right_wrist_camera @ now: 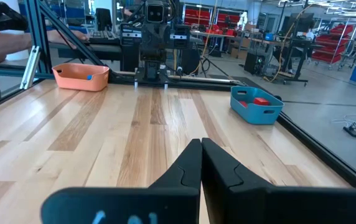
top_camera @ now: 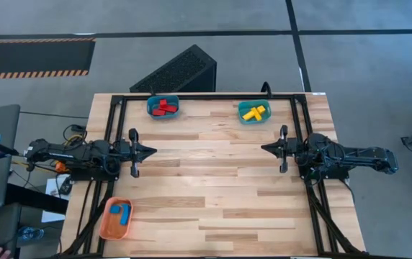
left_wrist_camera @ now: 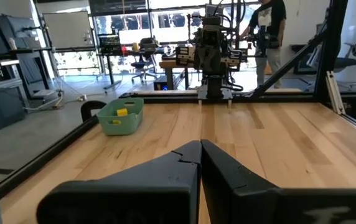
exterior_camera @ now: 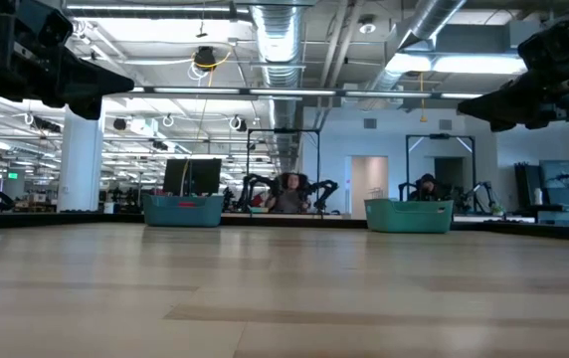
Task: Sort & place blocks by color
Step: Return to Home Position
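While both arms lie low at opposite sides of the wooden table [top_camera: 213,187], three bins stand on it: two teal and one orange. The blocks come in three colours, each colour piled in its own bin, and the piles overlap too much for a sure count of any colour.

Seen from its wrist camera, the left gripper [top_camera: 151,152] has its two fingers pressed together tip to tip, with nothing between them. The right gripper [top_camera: 264,148] is likewise closed and empty. The two point at each other across the bare middle of the table, well apart, and neither touches a bin or a block.

Along the far edge, the teal bin [top_camera: 149,108] nearer the left arm holds the red blocks [top_camera: 165,107]. The other teal bin [top_camera: 240,112], nearer the right arm, holds the yellow blocks [top_camera: 253,111]. At the near corner on the left arm's side, the orange bin [top_camera: 109,229] holds the blue blocks [top_camera: 121,212]. No block lies loose on the tabletop.

Beyond the table, behind the right arm, a person [left_wrist_camera: 268,31] stands.
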`<state>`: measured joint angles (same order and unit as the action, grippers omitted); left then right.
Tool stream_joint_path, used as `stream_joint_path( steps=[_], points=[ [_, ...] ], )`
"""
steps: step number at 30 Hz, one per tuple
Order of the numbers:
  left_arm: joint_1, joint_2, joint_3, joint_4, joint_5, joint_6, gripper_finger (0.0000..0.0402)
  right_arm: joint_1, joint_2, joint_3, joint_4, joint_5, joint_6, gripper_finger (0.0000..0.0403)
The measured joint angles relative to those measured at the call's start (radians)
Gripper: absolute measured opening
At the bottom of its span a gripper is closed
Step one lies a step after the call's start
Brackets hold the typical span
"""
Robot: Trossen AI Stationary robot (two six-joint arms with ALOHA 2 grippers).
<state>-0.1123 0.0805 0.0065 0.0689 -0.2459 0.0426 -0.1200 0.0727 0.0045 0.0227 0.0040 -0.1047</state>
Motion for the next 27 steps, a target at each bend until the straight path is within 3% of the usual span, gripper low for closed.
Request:
stream_joint_path(
  steps=[27],
  points=[
    [0.000,0.000,0.000,0.000,0.000,-0.003,0.0000,0.000,0.000,0.000,0.000,0.000,0.000,0.0022]
  ],
)
